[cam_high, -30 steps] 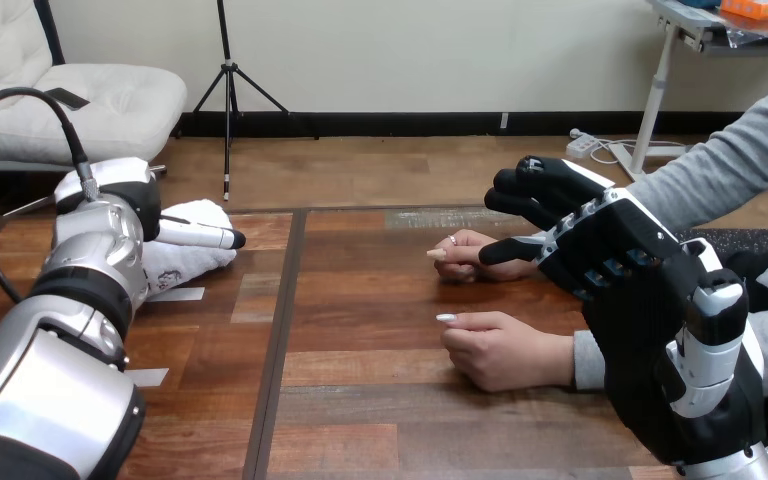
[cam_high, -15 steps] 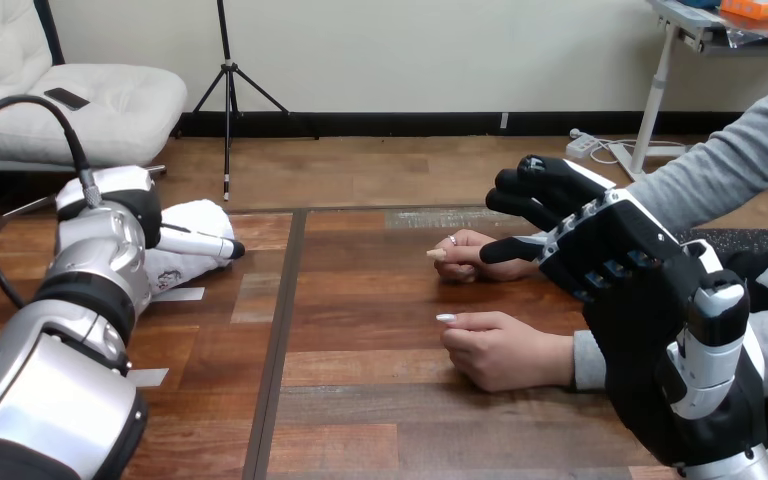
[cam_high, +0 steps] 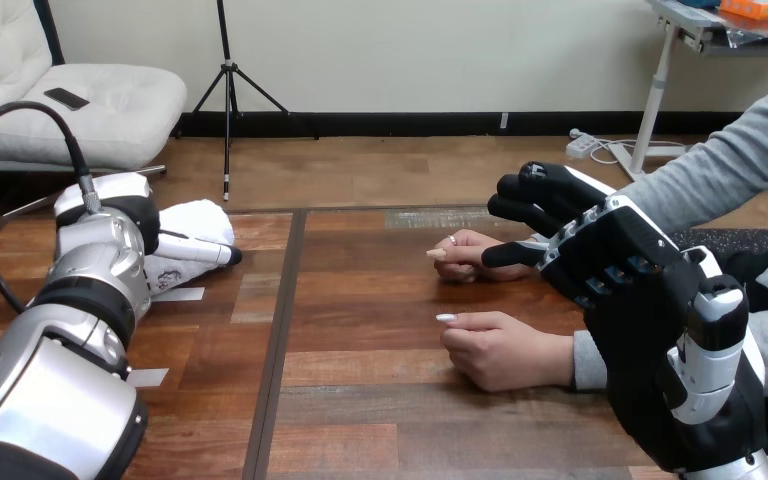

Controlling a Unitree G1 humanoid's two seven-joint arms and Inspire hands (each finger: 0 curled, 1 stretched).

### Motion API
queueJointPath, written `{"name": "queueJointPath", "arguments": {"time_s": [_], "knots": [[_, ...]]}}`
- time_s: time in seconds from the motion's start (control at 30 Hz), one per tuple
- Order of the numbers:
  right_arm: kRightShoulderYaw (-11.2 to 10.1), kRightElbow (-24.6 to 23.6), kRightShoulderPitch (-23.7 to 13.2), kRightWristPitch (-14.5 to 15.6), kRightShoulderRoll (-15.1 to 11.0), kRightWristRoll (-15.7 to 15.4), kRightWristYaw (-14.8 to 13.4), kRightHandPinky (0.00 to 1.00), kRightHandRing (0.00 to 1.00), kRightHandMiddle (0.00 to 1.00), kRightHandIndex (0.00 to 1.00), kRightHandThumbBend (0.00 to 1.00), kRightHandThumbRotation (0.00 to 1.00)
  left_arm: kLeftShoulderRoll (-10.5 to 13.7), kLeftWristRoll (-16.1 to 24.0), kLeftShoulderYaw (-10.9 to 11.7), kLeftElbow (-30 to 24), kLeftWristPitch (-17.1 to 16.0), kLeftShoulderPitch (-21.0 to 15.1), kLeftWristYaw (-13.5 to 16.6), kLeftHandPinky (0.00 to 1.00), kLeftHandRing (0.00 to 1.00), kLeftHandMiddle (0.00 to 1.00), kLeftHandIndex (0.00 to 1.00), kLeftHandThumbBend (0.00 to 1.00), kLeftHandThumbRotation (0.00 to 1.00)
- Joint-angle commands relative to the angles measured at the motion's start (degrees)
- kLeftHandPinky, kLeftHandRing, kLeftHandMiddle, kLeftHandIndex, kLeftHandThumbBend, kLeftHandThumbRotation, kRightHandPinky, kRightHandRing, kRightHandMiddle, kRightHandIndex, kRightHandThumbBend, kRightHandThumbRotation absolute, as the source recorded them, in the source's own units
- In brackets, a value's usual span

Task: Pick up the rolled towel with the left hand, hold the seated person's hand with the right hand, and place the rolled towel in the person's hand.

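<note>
A: What is hidden?
B: The left hand (cam_high: 120, 215) sits in front of the towel (cam_high: 200, 218) and covers its left part, so only the white right end shows. Whether that hand grips the towel, I cannot tell.
A: Where is the towel, and how does it lie?
B: On the table (cam_high: 380, 400), at the far left. The end that shows points right, toward the table's middle. The long axis seems to run across the table, but with so much covered I am not sure.
A: And the arms?
B: The left arm (cam_high: 60, 350) reaches forward from the bottom left corner. The right hand (cam_high: 610, 255) is raised at the right, open, fingers loosely bent. One of its fingers points left at the person's farther hand (cam_high: 460, 250); touching or apart, I cannot tell. The nearer hand (cam_high: 505, 350) lies loosely curled on the table, its forearm partly hidden behind the robot's right hand.
</note>
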Motion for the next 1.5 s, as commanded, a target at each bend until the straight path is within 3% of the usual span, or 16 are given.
{"name": "queueJointPath", "arguments": {"time_s": [0.0,0.33,0.67,0.97,1.47], "knots": [[-0.49,-1.78,-1.67,-1.23,0.13,0.29,0.04,0.68,0.83,0.82,0.79,0.87,0.96,-0.51,0.21,-0.30,-0.20,-0.01,-0.44,0.61,1.00,1.00,1.00,1.00,0.97,0.82],[-0.50,-2.23,-1.23,-1.25,0.35,0.09,-0.42,0.67,0.82,0.82,0.79,0.88,0.96,-0.53,-1.11,0.97,-0.36,-0.17,-0.32,0.48,1.00,1.00,1.00,1.00,0.95,0.82],[-0.41,-2.42,-1.04,-1.84,0.43,0.39,-0.12,0.67,0.82,0.81,0.79,0.88,0.97,-0.47,-0.76,0.53,-0.29,-0.41,-1.03,-3.65,1.00,1.00,1.00,1.00,0.96,0.93],[-0.42,-2.68,-0.79,-2.38,0.49,0.40,-0.08,0.67,0.82,0.81,0.79,0.88,0.97,-0.63,-0.76,0.60,-0.34,-0.70,-1.16,-5.56,0.98,1.00,1.00,1.00,0.96,0.99],[-0.50,-3.34,-0.15,-2.92,0.49,-0.30,-0.90,0.66,0.81,0.81,0.78,0.91,0.97,-1.04,-2.04,1.42,-0.42,-0.70,-1.22,-9.10,0.76,0.92,0.96,0.93,0.97,1.00]]}}
